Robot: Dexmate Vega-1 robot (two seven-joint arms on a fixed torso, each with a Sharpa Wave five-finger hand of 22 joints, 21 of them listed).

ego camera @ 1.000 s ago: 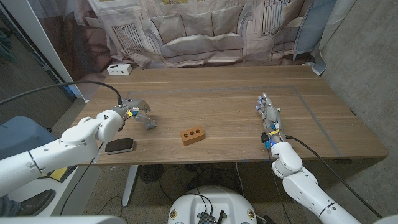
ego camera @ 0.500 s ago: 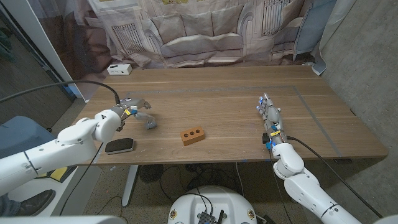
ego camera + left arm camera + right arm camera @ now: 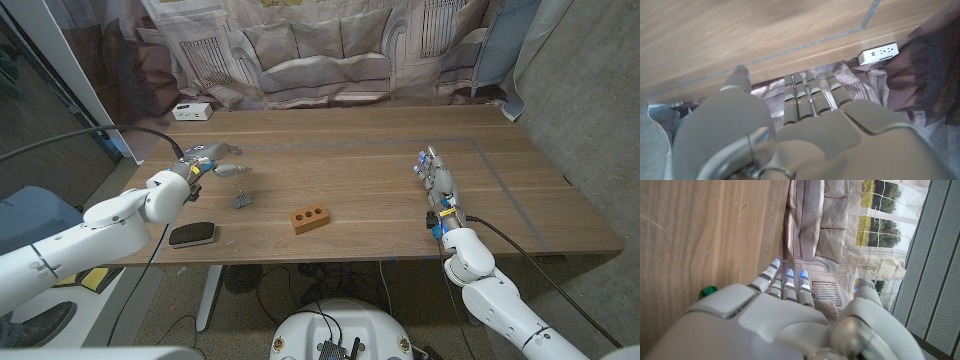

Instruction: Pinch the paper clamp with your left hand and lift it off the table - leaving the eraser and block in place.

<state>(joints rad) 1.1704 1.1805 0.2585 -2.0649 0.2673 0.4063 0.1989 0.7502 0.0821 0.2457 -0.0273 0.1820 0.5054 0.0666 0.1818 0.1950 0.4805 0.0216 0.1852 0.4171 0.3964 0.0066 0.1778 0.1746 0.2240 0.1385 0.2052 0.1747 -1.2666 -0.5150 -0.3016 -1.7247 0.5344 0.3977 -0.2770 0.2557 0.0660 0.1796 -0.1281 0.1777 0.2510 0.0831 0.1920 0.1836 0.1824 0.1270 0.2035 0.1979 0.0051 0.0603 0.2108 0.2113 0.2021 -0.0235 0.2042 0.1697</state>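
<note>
The small grey paper clamp (image 3: pixel 242 199) lies on the wooden table (image 3: pixel 360 150), left of the middle. My left hand (image 3: pixel 208 161) hovers behind and to the left of it, apart from it, fingers stretched out and holding nothing. In the left wrist view that hand (image 3: pixel 805 130) shows straight fingers (image 3: pixel 807 92) with nothing between them. The orange-brown block (image 3: pixel 310 217) with holes sits to the right of the clamp. A black eraser (image 3: pixel 191 234) lies near the front edge at the left. My right hand (image 3: pixel 436 186) hovers above the table at the right, fingers extended, holding nothing.
A white power strip (image 3: pixel 190 111) sits at the table's back left corner, also visible as the power strip (image 3: pixel 879 51) in the left wrist view. A draped cloth (image 3: pixel 330 50) hangs behind the table. A grey tape line (image 3: pixel 480 150) marks the tabletop.
My left hand has drawn back from the clamp, up and towards the table's far left. The clamp stays on the table at nearly the same spot. The right hand has not moved.
</note>
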